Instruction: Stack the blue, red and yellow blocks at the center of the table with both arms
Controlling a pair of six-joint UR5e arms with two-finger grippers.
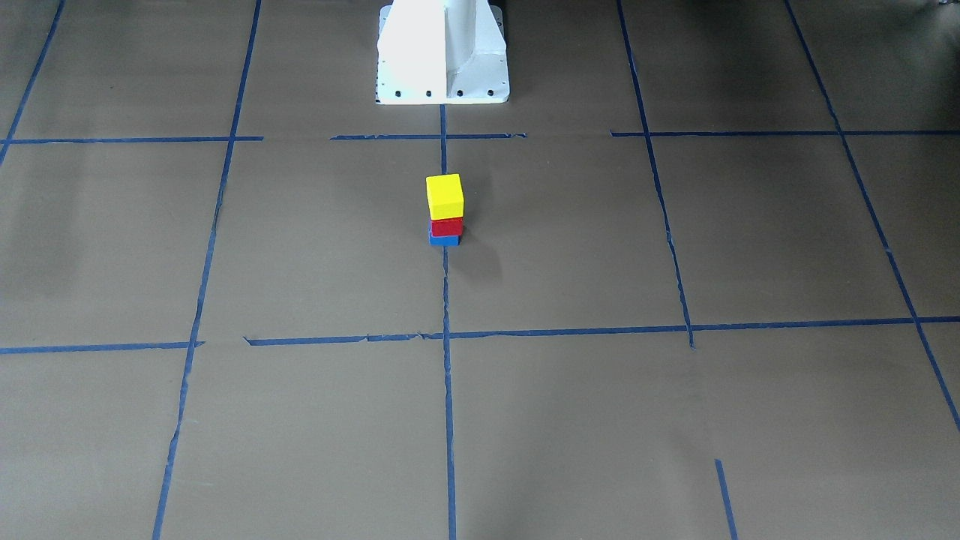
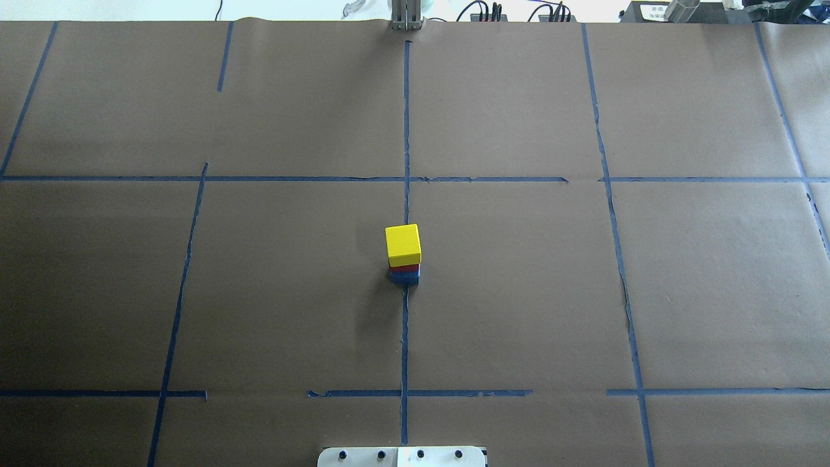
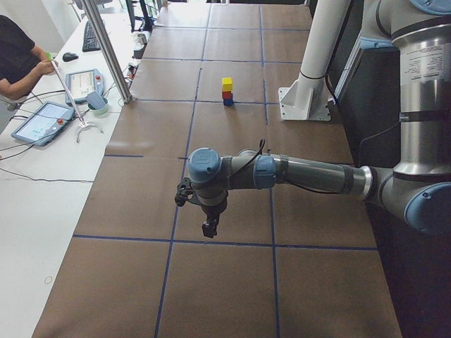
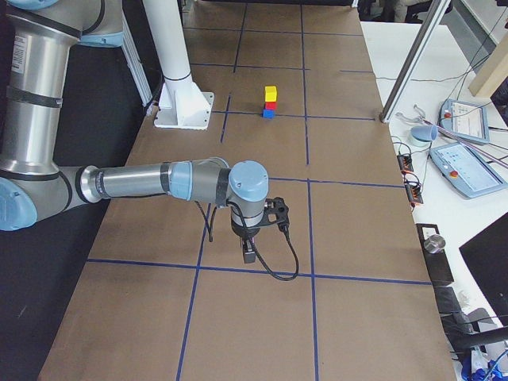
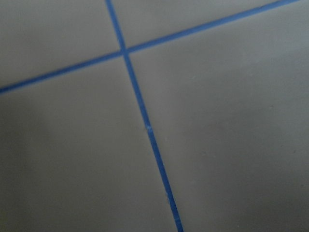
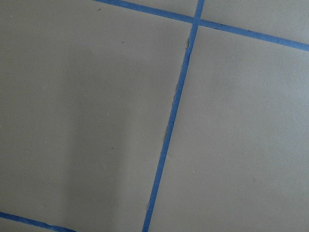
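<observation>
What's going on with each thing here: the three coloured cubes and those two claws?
yellow block: top of the stack, nothing touching it.
red block: middle, under the yellow one.
blue block: bottom, resting on the table.
left gripper: hangs over the table, far from the stack; open or shut unclear.
right gripper: the same, unclear.

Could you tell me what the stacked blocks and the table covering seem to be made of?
Yellow block, red block, blue block: probably painted wood or plastic; flat solid colour, sharp edges. Table: apparently brown paper, dull and unreflective.
</observation>
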